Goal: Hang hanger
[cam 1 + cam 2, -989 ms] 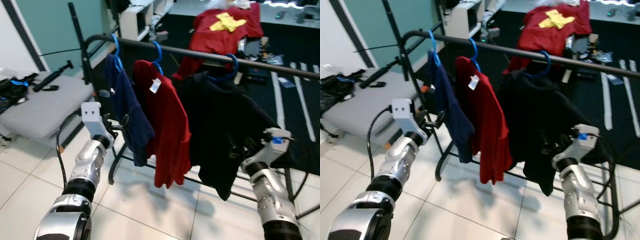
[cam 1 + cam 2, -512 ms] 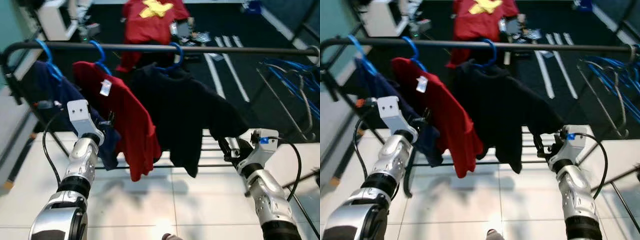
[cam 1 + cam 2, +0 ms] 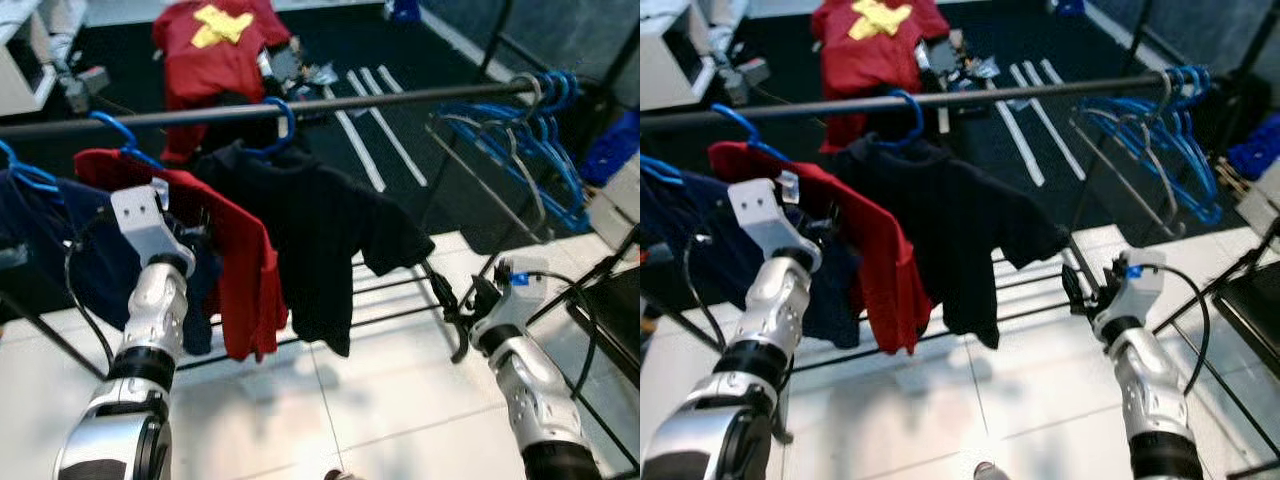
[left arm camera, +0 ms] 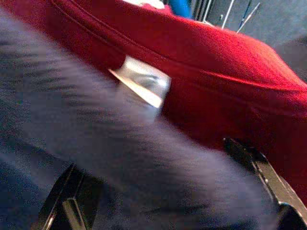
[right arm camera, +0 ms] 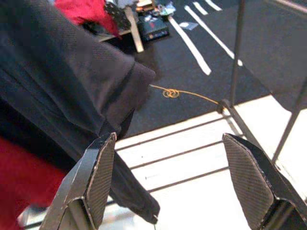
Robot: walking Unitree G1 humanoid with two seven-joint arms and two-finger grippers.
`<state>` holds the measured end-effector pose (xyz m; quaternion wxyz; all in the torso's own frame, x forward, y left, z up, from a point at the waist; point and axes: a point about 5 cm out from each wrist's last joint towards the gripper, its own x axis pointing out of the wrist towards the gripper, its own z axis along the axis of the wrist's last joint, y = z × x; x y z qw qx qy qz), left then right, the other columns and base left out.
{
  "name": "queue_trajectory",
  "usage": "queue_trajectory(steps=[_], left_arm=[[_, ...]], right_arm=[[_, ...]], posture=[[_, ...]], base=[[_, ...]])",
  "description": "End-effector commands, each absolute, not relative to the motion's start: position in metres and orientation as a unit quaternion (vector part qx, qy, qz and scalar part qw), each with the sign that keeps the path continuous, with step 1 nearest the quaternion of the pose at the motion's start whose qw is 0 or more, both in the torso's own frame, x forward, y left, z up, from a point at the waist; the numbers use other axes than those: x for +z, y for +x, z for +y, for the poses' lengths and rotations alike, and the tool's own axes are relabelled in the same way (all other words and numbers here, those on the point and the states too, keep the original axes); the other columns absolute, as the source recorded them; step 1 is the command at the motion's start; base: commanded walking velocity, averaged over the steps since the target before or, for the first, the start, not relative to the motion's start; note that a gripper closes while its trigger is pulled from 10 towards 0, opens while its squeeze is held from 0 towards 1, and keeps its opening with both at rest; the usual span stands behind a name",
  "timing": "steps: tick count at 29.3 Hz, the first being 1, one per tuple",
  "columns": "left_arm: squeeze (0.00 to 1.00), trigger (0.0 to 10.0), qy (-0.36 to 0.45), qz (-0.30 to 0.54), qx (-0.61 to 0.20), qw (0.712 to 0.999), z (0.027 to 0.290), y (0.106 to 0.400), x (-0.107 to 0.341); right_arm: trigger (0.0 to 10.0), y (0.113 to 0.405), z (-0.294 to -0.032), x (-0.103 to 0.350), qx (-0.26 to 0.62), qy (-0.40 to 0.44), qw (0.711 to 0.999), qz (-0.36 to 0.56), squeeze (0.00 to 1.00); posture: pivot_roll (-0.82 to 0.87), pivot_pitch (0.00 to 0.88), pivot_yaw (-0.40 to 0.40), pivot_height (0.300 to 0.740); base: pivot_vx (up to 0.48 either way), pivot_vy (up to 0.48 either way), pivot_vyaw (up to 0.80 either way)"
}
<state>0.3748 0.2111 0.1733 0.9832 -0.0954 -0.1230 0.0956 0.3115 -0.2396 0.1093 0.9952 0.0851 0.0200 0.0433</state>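
1. Nearest, the right gripper [image 5: 175, 184] hangs low beside the rack's lower rungs with its 2 fingers spread wide and nothing between them; white floor tiles lie under it.
2. The left gripper [image 4: 168, 191] is pushed up against hanging cloth, its 2 fingers apart. Blurred navy fabric lies across the gap, but I cannot tell whether it is gripped or only brushing past.
3. On the rail [image 3: 330, 103] hang 3 garments on blue hangers: a navy shirt [image 3: 60, 240], a red shirt [image 3: 235, 270] and a black shirt [image 3: 320, 240], crowded together towards the robot's left.
4. The task's thing is not in either gripper. Spare blue hangers [image 3: 540, 140] are bunched at the far right end of the rail, well apart from both grippers.
5. Farthest, a red garment with a yellow patch [image 3: 215, 45] lies on the dark floor.
6. Risks, as I judge them: the left fingers could snag the navy or red shirt and drag it off its hanger when the arm moves, and reaching into the tangled bunch could hook 2 hangers at once or knock some off the rail.
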Motion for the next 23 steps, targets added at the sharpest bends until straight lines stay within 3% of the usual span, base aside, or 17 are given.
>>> queue_trajectory(steps=[1,16,19,23], left_arm=[[0.0,10.0,-0.083,-0.158,0.125,0.976,0.22,0.369,0.185],[0.0,10.0,-0.096,-0.179,-0.027,0.979,0.147,0.336,0.199],[0.0,10.0,-0.068,-0.169,-0.025,0.983,0.147,0.331,0.197],[0.0,10.0,-0.015,-0.102,0.035,0.994,0.176,0.33,0.17]], right_arm=[[10.0,0.31,-0.236,0.107,0.051,0.084,0.995,0.02,0.0],[10.0,0.31,-0.234,0.106,0.055,0.083,0.995,0.023,0.0],[10.0,0.31,-0.234,0.106,0.056,0.083,0.995,0.024,0.0],[10.0,0.311,-0.234,0.105,0.058,0.085,0.994,0.025,0.0]], posture=[[-0.06,0.177,0.037,0.74],[-0.05,0.171,0.038,0.74],[-0.05,0.171,0.039,0.74],[-0.04,0.171,0.039,0.74]], base=[[0.0,0.0,0.0],[0.0,0.0,0.0],[0.0,0.0,0.0],[0.0,0.0,0.0]])
